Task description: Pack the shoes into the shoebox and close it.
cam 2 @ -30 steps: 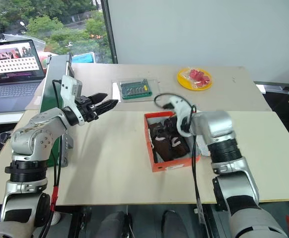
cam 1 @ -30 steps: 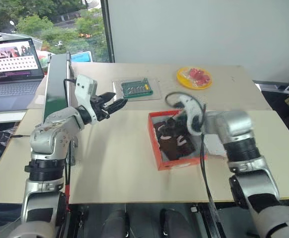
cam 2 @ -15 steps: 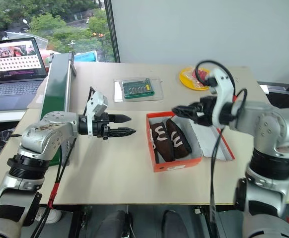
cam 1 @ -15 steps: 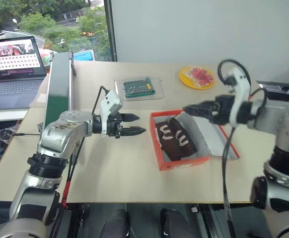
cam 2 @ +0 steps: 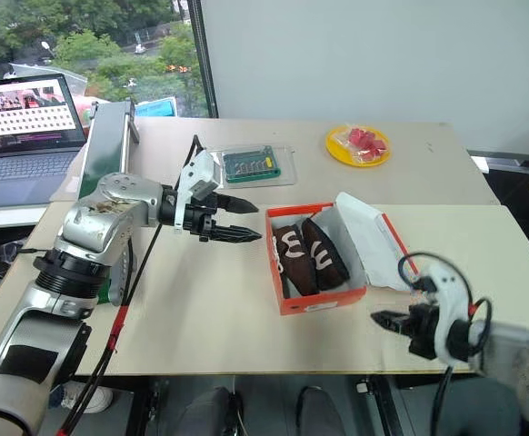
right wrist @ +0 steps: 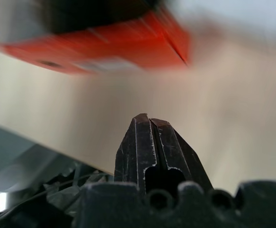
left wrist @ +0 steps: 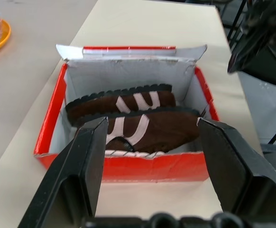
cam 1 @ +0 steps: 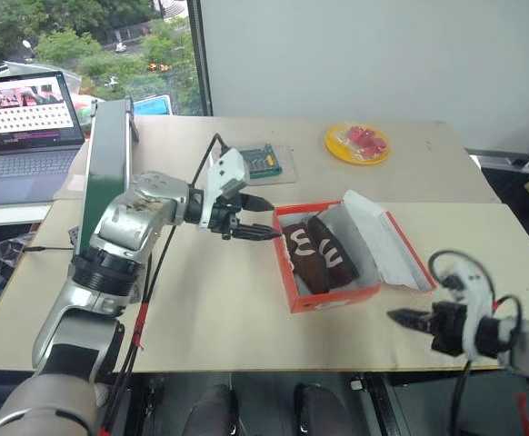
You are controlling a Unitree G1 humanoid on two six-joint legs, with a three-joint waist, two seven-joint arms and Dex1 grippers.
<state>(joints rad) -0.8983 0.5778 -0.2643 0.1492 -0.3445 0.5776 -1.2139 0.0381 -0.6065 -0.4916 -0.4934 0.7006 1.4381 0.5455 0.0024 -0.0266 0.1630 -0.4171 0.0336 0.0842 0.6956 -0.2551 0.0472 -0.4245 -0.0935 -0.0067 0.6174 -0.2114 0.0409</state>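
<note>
Both shoes [cam 1: 317,252] sit side by side in the open shoebox [cam 1: 333,298], lid [cam 1: 384,247] leaning back off its far side

Left claw [cam 1: 254,218] hangs just beside the shoebox's near wall, fingers spread, gripping nothing; right claw [cam 1: 406,319] pinched tight and empty, near the desk [cam 1: 228,318] front edge beyond the shoebox corner. Bare desk between. Toe ends hidden behind the wall
</note>
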